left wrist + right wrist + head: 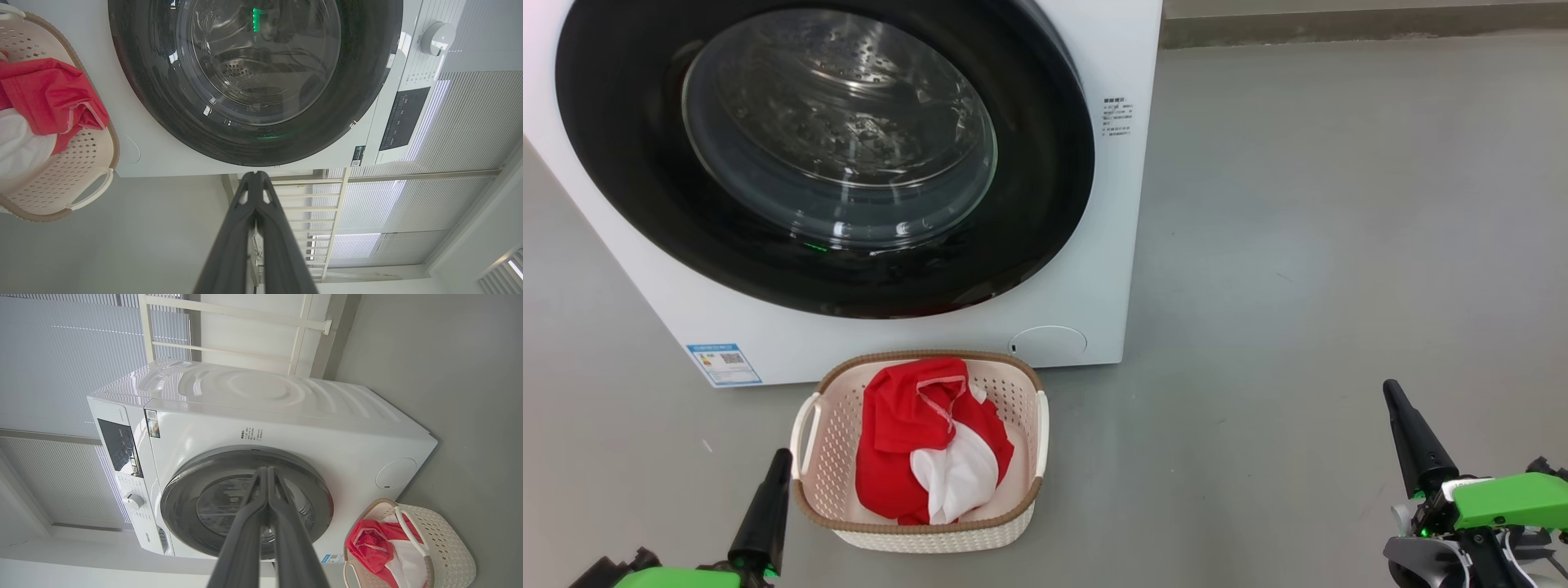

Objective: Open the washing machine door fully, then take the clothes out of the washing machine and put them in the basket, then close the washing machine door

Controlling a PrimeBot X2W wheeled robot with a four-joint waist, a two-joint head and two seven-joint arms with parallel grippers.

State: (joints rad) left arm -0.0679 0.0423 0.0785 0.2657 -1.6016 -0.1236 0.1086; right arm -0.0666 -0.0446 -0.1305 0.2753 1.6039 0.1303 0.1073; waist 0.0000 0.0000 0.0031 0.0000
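Lying heaped in the basket (1017, 408) — red-and-white clothes (898, 425); door (833, 139) looks flush with the washer (1107, 261), probably latched. Left pincer (255, 176) and right pincer (267, 470) both clenched, empty.

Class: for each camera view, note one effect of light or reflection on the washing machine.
Head view: bright glare streaks on the washing machine door glass. Left wrist view: a green light reflects in that glass. Right wrist view: soft sheen on the washing machine top.
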